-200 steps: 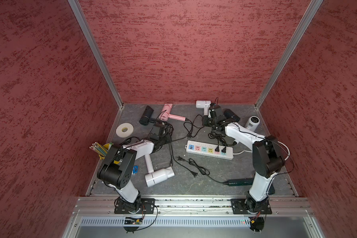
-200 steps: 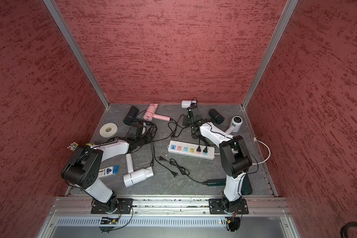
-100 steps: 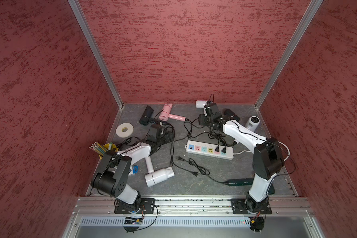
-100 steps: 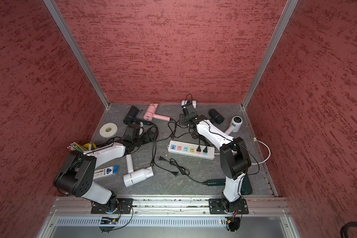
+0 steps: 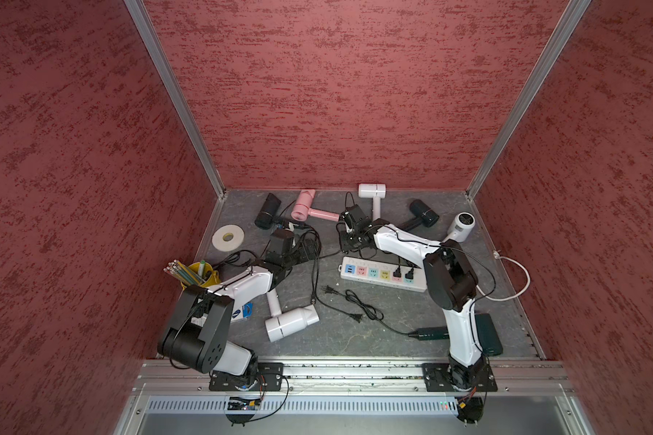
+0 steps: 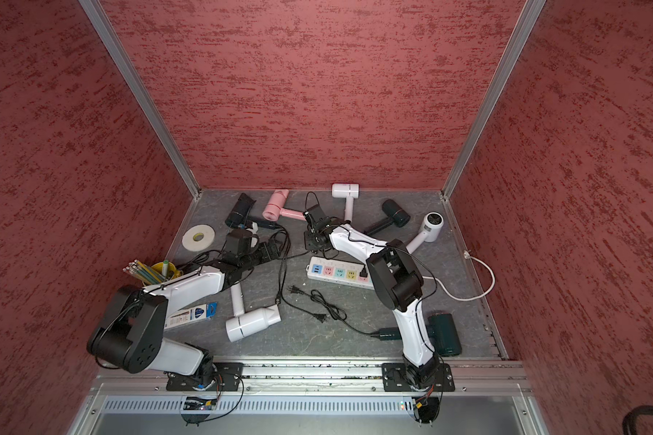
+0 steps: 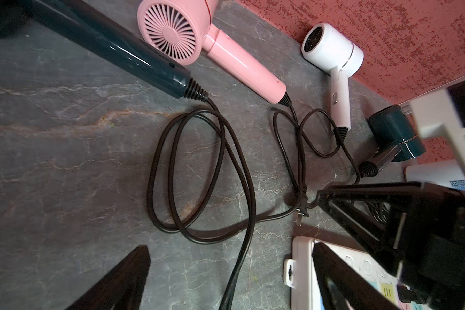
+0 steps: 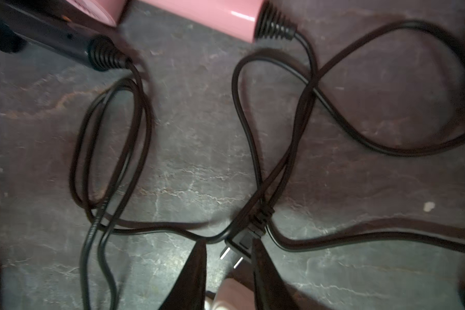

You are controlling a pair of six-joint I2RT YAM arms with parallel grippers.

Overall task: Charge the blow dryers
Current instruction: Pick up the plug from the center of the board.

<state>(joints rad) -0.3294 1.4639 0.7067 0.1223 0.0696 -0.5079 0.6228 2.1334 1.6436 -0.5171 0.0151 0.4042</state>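
Note:
Several blow dryers lie round the grey floor: pink (image 5: 304, 206), black (image 5: 267, 211), white (image 5: 372, 191), another black (image 5: 424, 213), white (image 5: 462, 225), white in front (image 5: 291, 324), dark green (image 5: 487, 335). My right gripper (image 8: 227, 241) hangs over the pink dryer's plug (image 8: 242, 243). Its jaws are narrowly apart: both fingers are still above the plug, touching nothing. My left gripper (image 7: 230, 248) is wide open above a black cord (image 7: 242, 249) that runs between its fingers untouched. In both top views it (image 5: 310, 244) sits left of the right gripper (image 5: 345, 246).
The white power strip (image 5: 370, 273) lies mid-floor with two plugs in its right sockets (image 5: 402, 273). Loose plugs (image 5: 328, 290) and cord lie in front of it. At the left are a tape roll (image 5: 227, 237), a yellow pencil cup (image 5: 198, 273) and a blue packet (image 5: 246, 312). Red walls enclose three sides.
My left gripper has gone from shut to wide open and risen slightly. My right gripper has moved left and forward to the pink dryer's plug; its jaws are as narrowly open as before.

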